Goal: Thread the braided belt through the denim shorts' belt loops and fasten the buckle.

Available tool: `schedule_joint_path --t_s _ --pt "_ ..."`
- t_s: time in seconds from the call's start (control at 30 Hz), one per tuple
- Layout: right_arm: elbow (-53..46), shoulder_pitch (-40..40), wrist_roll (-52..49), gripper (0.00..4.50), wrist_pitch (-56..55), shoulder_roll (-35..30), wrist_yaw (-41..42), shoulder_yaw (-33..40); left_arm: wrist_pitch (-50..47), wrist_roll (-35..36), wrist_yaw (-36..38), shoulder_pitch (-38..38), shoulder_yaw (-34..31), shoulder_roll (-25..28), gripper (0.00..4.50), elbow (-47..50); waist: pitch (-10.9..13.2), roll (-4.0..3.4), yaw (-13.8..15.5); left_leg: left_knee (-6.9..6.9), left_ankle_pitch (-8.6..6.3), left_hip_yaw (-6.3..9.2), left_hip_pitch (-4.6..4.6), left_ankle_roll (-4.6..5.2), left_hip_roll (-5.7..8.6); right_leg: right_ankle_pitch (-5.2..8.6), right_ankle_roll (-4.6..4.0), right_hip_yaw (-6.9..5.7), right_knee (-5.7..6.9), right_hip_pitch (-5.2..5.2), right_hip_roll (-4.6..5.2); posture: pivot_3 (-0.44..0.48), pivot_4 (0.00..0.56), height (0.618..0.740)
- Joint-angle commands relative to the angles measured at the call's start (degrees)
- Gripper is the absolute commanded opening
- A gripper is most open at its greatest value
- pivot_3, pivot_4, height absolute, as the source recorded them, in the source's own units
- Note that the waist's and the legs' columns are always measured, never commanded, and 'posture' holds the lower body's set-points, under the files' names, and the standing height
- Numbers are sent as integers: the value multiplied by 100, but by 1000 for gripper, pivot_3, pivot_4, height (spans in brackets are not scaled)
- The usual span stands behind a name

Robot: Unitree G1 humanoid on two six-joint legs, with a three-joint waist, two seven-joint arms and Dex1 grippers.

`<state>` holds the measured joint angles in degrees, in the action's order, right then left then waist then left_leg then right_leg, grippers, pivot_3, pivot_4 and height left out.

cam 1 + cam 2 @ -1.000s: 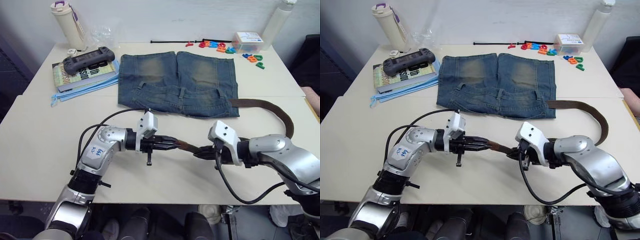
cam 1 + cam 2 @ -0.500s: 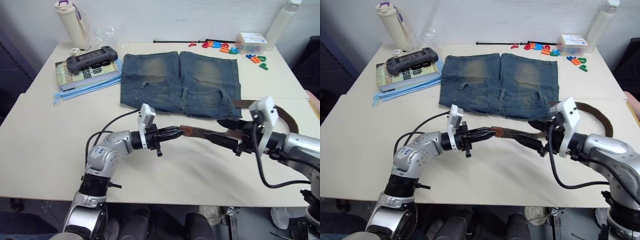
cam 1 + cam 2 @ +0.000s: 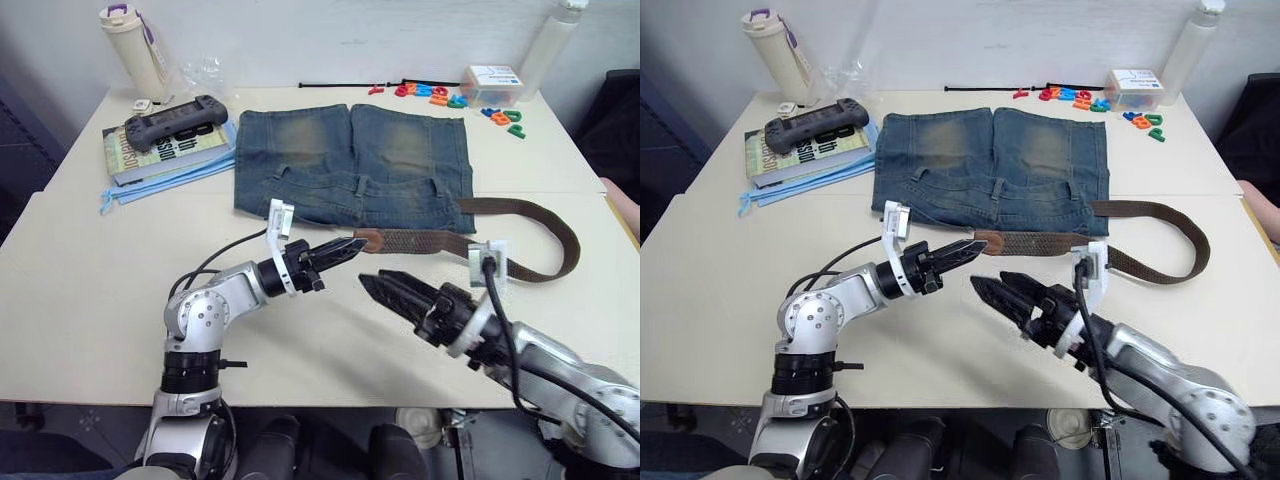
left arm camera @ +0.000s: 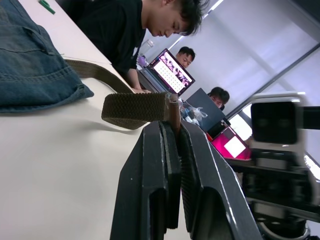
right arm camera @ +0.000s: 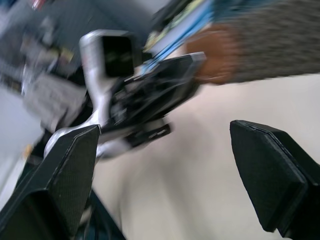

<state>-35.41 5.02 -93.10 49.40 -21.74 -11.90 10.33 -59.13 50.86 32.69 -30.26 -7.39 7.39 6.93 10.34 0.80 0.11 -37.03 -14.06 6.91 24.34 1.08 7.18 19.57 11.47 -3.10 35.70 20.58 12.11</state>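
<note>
Braided belt (image 3: 430, 240) tip pinched in left tool (image 3: 352, 246), right tool (image 3: 376, 287) spread empty

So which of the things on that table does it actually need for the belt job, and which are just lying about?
Needed for the job:
braided belt, its tan tip pinched in the left gripper
denim shorts
belt loops
right gripper, open, holding nothing

Just lying about:
game controller on a book
bottle
coloured plastic letters
small box
</note>
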Motion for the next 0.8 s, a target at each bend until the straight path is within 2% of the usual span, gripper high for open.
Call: schedule_joint_path --t_s 0.03,0.23,0.57,0.8 --pt "68 172 -137 4429 -745 468 -259 -15 -28 294 -12 -68 -49 13 0 296 0 0 -23 1 0 0 0 -1 0 0 0 2 11 2 -1 0 150 714" --pt "163 282 -385 4429 -1628 969 -239 265 -17 346 -61 -70 -34 46 0 271 0 -1 -22 3 1 -1 -3 -2 -4 0 0 9 19 3 -9 0 150 714" --pt "174 140 -327 4429 -1857 859 -193 180 30 377 -112 -93 -61 38 0 227 2 -4 -28 8 -1 -2 -7 -6 -9 3 -6 25 18 11 -19 0 150 714" --pt "214 -60 -134 4429 -1934 783 -138 191 -56 746 -458 -195 -387 -139 0 86 2 -4 -24 9 -3 -2 -8 -8 -9 4 -8 27 13 11 -20 0 150 714"
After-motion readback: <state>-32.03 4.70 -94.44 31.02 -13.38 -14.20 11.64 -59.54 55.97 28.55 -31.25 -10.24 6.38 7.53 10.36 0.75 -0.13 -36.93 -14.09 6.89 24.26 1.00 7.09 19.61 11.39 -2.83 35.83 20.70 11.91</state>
